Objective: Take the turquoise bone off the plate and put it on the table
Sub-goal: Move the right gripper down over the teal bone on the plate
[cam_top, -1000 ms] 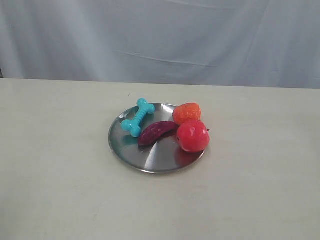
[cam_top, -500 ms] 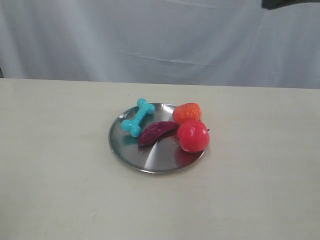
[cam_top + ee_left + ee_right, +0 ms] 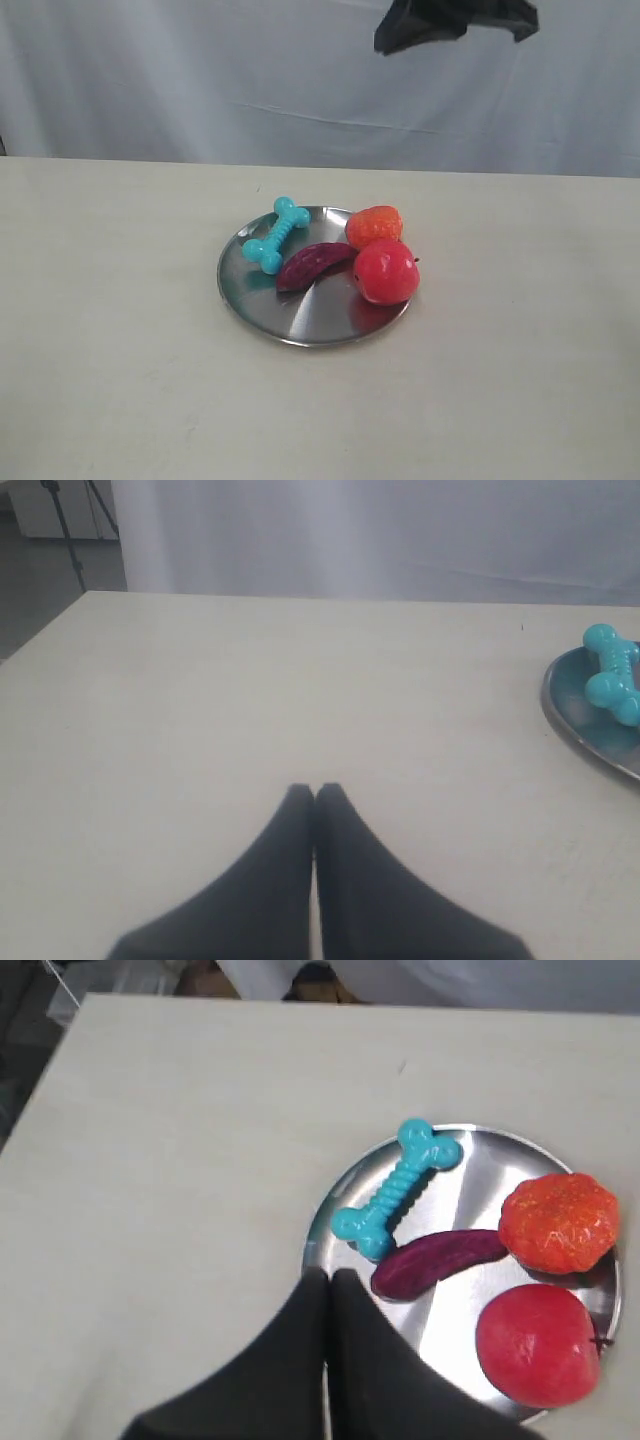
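Exterior view: the small turquoise ridged rubber bone [image 3: 277, 233] lay on the round silver metal plate [image 3: 300, 316]. The left gripper [image 3: 315, 792] and right gripper [image 3: 328, 1278] had their fingers together, empty.

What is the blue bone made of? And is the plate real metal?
The turquoise bone looks like rubber or soft plastic: one solid colour, moulded ridges, a dull sheen. The plate looks like polished metal: silvery, mirroring the red fruit on it. Looks alone can't prove either.
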Tool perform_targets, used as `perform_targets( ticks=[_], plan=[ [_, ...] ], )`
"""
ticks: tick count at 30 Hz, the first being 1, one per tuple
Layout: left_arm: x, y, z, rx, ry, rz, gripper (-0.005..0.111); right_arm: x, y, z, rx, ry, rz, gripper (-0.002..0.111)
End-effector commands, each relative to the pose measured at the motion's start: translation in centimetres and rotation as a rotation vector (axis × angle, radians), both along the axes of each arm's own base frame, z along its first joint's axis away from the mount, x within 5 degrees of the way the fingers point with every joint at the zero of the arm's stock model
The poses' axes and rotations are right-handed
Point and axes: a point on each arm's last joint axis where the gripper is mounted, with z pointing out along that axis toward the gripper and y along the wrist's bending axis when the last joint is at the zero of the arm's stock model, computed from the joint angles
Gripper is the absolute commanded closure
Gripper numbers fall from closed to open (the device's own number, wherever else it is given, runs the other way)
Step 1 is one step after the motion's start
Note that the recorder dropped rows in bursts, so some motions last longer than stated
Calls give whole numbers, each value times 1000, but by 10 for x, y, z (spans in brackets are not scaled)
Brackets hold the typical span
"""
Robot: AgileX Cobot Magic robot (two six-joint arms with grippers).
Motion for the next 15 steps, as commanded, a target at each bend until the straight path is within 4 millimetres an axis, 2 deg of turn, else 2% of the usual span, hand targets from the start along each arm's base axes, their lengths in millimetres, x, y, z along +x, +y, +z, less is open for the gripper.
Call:
perform_targets(
  ticks=[1,5,6,8,12,15],
  plan=[
    [0,0,0,-5,-4,-7,107,23,7,-44,-55,108,86,90],
    [0,0,0,-5,-4,-7,107,37,31,-72,-82,148,175,49],
    [0,0,0,-5,-4,-7,107,40,37,-77,-89,150,187,44],
    [0,0,0,-5,-4,-7,107,46,52,-88,-115,150,205,45],
    [0,0,0,-5,-4,-7,107,56,71,-110,-222,154,167,60],
    [0,0,0,-5,-4,-7,107,61,80,-125,-299,164,122,61]
  ],
)
